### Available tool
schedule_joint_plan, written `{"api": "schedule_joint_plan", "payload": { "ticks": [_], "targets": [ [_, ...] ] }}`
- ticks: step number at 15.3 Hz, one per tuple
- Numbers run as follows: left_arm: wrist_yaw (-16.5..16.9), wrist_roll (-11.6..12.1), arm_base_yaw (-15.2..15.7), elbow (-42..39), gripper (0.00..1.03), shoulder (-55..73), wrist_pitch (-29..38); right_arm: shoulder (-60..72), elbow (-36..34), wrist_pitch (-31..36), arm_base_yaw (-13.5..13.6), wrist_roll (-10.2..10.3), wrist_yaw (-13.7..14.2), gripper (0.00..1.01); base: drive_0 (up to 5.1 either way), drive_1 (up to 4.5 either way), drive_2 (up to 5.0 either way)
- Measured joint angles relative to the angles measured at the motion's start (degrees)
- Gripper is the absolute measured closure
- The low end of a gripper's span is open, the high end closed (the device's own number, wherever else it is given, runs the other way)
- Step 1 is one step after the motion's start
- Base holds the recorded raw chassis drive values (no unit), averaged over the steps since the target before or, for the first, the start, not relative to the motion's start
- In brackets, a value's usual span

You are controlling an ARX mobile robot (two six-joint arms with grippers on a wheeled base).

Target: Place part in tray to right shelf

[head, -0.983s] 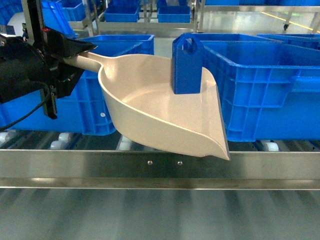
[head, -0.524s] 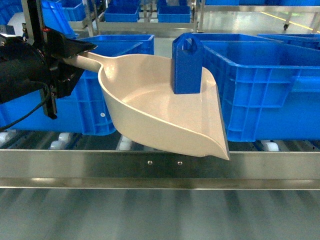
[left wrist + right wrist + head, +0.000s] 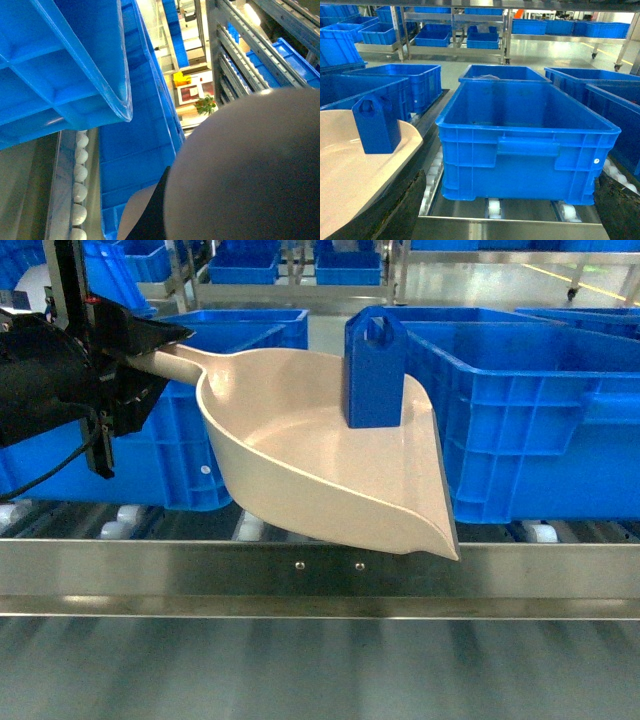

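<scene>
1. My left end effector (image 3: 150, 345) is closed around the handle of the tray (image 3: 300, 455), at the left edge of the head view.
2. I hold the tray in the air, tilted, with its wide mouth sloping down to the right. Its low lip sits over the flat front rail of the right shelf (image 3: 320, 575); I cannot tell whether they touch.
3. The part (image 3: 375, 365) stands upright inside the tray near the raised far rim, its handle hole at the top.
4. My right wrist view shows the same part (image 3: 376, 125) standing on the tray's cream floor (image 3: 355, 175), left of a large blue crate (image 3: 525, 145).
5. That crate rests on the shelf's white rollers (image 3: 493, 207), just beside the tray.
6. More blue crates (image 3: 400, 82) sit behind on the same rack.
7. My right end effector shows only as dark edges at the bottom of its own camera, but it is open.
8. My left wrist view is mostly blocked by a blurred rounded shape; crate walls (image 3: 65, 75) and a roller track (image 3: 79, 190) show beside it.
</scene>
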Motion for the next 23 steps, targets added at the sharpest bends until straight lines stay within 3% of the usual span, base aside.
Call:
{"api": "schedule_joint_plan", "payload": {
  "ticks": [15, 16, 19, 23],
  "targets": [
    [-0.15, -0.02, -0.02, -0.02, 0.89, 0.0, -0.17, 0.0, 0.0, -0.02, 0.0, 0.0, 0.0, 0.03, 0.0, 0.0, 0.0],
    [-18.03, -1.33, -2.54, -0.92, 0.89, -2.4, -5.53, 0.0, 0.0, 0.0, 0.0, 0.0, 0.02, 0.03, 0.0, 0.0, 0.0],
    [-18.69, -2.6, -1.9, -4.46, 0.89, -7.04, -3.28, 0.0, 0.0, -0.02, 0.0, 0.0, 0.02, 0.03, 0.0, 0.0, 0.0],
    [-18.8, -2.91, 0.31, -3.98, 0.89, -16.96, -7.74, 0.0, 0.0, 0.0, 0.0, 0.0, 0.0, 0.03, 0.0, 0.0, 0.0]
  ]
}}
